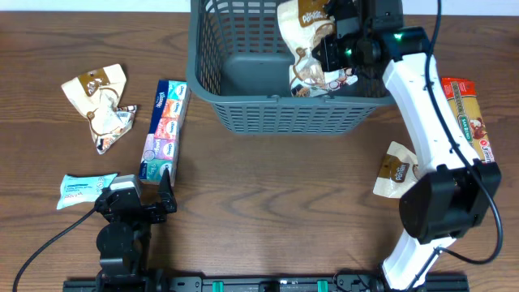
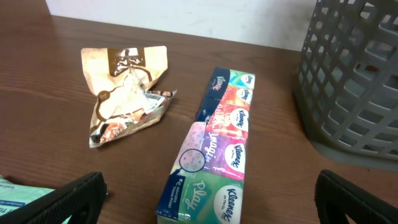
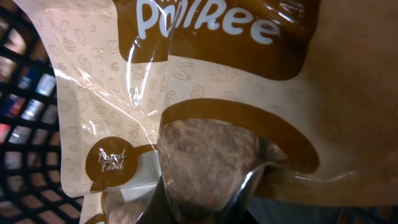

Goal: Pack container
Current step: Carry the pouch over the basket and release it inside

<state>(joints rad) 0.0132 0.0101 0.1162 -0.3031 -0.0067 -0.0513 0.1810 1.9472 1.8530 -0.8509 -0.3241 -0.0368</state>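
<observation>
Running along the 12 o'clock edge of the overhead view, the container has its far rim cut off by the picture. The widest open stretch of table lies from the centre down to 6 o'clock. At 9 o'clock a long tissue pack lies lengthwise, close to the container's 9 o'clock wall but apart from it. A crumpled snack packet sits at 10 o'clock, and a pale packet at 8 o'clock. A red packet lies at 3 o'clock, near the table edge. A cream pouch at 4 o'clock is partly hidden under the right arm.

The table is dark brown wood grain, and only a pale strip beyond it shows.

The left jaws are spread wide at 7 o'clock. Their black fingers point at the near end of the tissue pack, well apart from the container. The right jaws are pressed together, pinching a brown-and-cream snack pouch over the 3 o'clock half of the container, within its rim. The lattice wall shows behind the pouch in the right wrist view.
</observation>
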